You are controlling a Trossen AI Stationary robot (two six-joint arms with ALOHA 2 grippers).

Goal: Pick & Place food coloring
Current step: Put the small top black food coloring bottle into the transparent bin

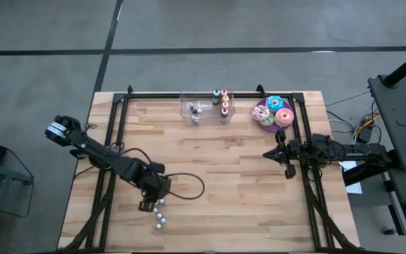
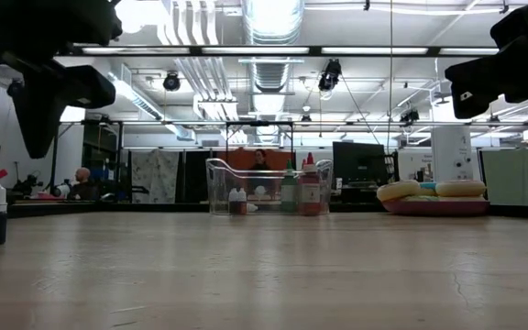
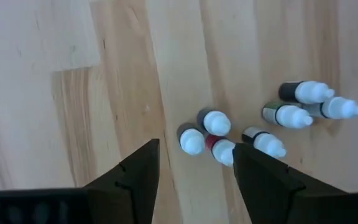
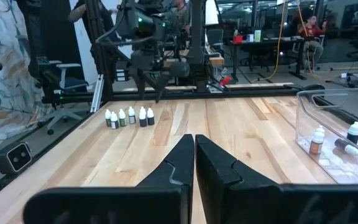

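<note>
Hovered with open jaws on the left gripper [image 3: 194, 171] over little food coloring bottles [image 3: 207, 130] on the bench [image 1: 217, 183], ready to grab; right gripper [image 1: 287, 159] waited shut.

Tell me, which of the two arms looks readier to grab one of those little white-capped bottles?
The left. Its gripper hangs open right over the cluster of small bottles at the table's near left. The right gripper is shut, far across the table.
</note>
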